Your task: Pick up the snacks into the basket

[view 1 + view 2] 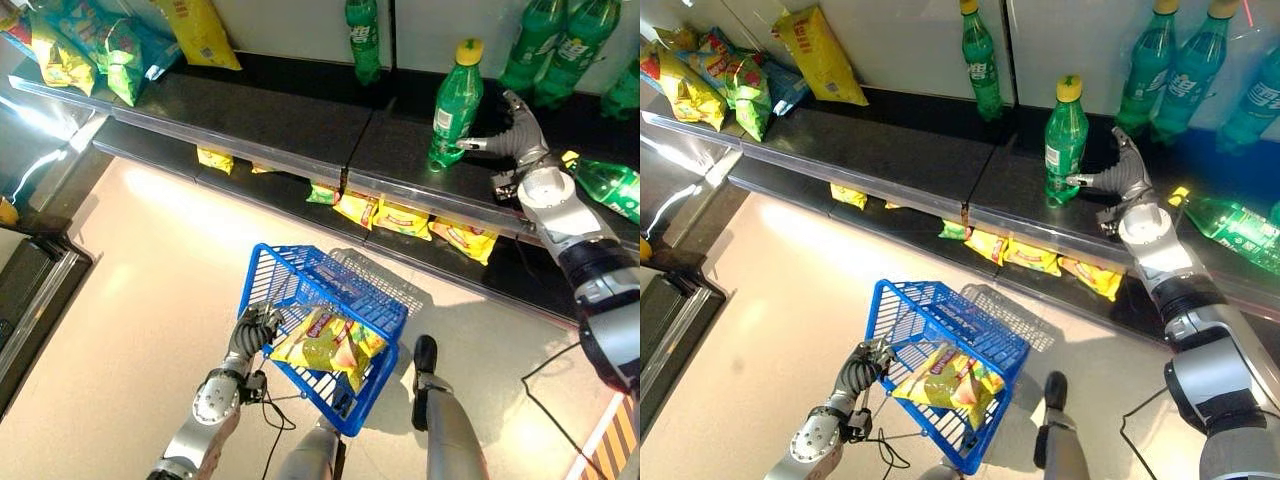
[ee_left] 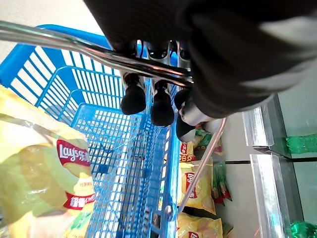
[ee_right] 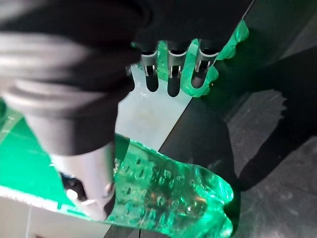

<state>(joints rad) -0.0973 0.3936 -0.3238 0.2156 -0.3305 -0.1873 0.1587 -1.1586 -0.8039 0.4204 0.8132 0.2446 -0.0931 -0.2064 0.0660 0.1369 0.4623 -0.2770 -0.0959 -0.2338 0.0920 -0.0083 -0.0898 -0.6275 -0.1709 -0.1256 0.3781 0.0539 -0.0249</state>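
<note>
Left wrist view has the left hand (image 2: pixel 163 94) with fingers curled round the metal handle (image 2: pixel 74 47) of the blue basket (image 2: pixel 124 148), holding it above the pale floor (image 1: pixel 150 300). A yellow chip bag (image 1: pixel 325 345) lies inside the basket, just at 3 o'clock of that hand in the left eye view.

Up at 1 o'clock, the right hand (image 1: pixel 510 135) reaches over the upper shelf (image 1: pixel 270 120). Its fingers are spread wide and straight, with one fingertip touching the lower part of an upright green bottle (image 1: pixel 455 105) with a yellow cap. In the right wrist view the thumb (image 3: pixel 86 173) is against this bottle and the fingers (image 3: pixel 171 69) extend past it, not wrapped round it. A fallen bottle (image 1: pixel 610 185) lies at 3 o'clock of the hand.

More yellow snack bags (image 1: pixel 400 218) sit on the lower shelf (image 1: pixel 300 205), at 7 o'clock below the right hand. Other chip bags (image 1: pixel 90 50) are piled on the upper shelf at 10 o'clock, and further green bottles (image 1: pixel 555 40) stand at 12 o'clock.
</note>
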